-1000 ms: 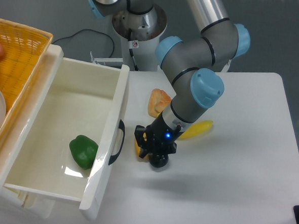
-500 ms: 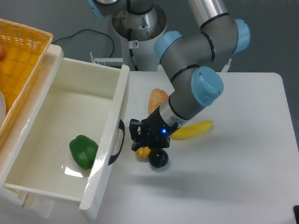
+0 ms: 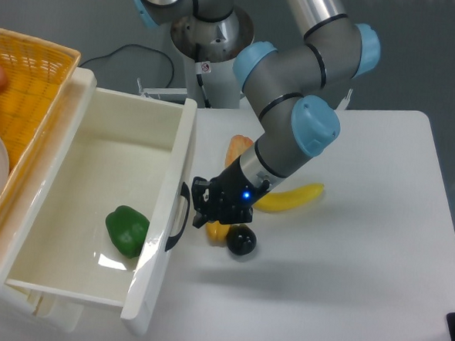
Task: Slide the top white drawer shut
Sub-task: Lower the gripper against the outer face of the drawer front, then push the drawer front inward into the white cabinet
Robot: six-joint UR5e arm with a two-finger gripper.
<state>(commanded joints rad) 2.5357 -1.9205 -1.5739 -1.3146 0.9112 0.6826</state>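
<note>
Change: claw (image 3: 203, 209) has crept left toward the drawer front since the earlier frames, from just over the yellow piece to just beside the handle; drawer and table items have not shifted.
Drawer position: top white drawer (image 3: 94, 209) is pulled far out of the cabinet, left of the claw, its tub open to the camera.
Drawer axis: long axis runs from upper right to lower left across the view along the front panel; the panel faces right, toward the claw.
Handle: black arched handle (image 3: 181, 216) sits on the front panel, just left of the claw tip; contact cannot be told.
Claw state: fingers are dark and seen end-on, so whether they are spread or clenched cannot be told; nothing visibly held.
Drawer contents: green pepper (image 3: 127, 231), well left of the claw, inside the tub.
Under the claw: small yellow piece (image 3: 217, 232) and a black round object (image 3: 241, 241), just below and right of it.
Right of the claw: banana (image 3: 289, 197) on the white table (image 3: 344, 286).
Above the claw: orange-red piece (image 3: 239, 149), partly behind the arm.
Far left: orange woven basket (image 3: 20, 88), beyond the drawer.
</note>
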